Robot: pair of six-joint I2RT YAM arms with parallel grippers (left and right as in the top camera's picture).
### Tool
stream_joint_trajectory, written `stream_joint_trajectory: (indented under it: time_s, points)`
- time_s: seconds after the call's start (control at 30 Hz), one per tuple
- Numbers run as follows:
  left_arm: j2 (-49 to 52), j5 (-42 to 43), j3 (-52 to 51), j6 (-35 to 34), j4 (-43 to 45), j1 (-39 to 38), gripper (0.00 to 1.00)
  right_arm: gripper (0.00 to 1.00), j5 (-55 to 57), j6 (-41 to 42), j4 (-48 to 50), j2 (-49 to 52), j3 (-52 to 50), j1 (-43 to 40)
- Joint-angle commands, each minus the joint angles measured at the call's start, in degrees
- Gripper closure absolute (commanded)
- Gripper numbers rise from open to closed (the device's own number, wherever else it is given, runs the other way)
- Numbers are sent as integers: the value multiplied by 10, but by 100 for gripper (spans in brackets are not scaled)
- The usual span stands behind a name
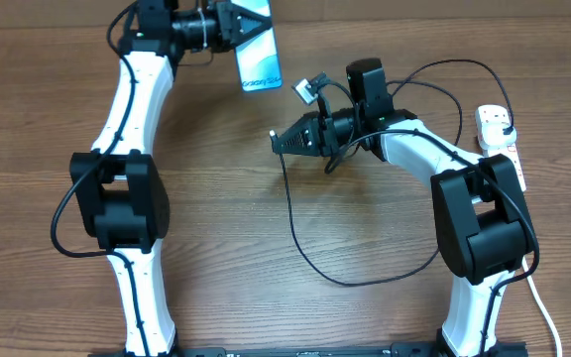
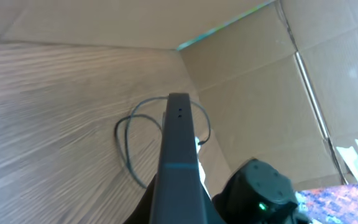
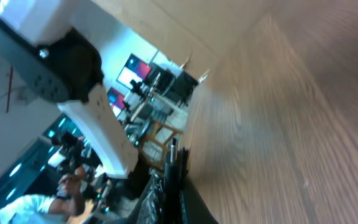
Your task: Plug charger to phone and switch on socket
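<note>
My left gripper is shut on the phone and holds it lifted at the back of the table, its blue screen facing up. In the left wrist view the phone shows edge-on between the jaws. My right gripper is shut on the charger's connector tip, a short way to the front right of the phone and pointing left. In the right wrist view the tip sticks out past the shut fingers. The black cable hangs down and loops across the table. The white socket lies at the right edge, partly hidden by the right arm.
The cable's second loop runs behind the right arm towards the socket. A white cord trails from the socket to the front right. Cardboard walls stand around the table's back.
</note>
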Motion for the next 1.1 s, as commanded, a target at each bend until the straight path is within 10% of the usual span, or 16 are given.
stream_joint_trajectory:
  time_s: [0.0,0.4,1.07]
  points:
    - [-26,-9,10,-97,40,-6,96,96,22,190,96,-1,3,-1]
    - [-26,62,10,-212,176,22,96,96,121,494,403,-1,3,-1]
    - [-26,142,10,-301,282,0,96,96,138,534,515,-1,3,-3]
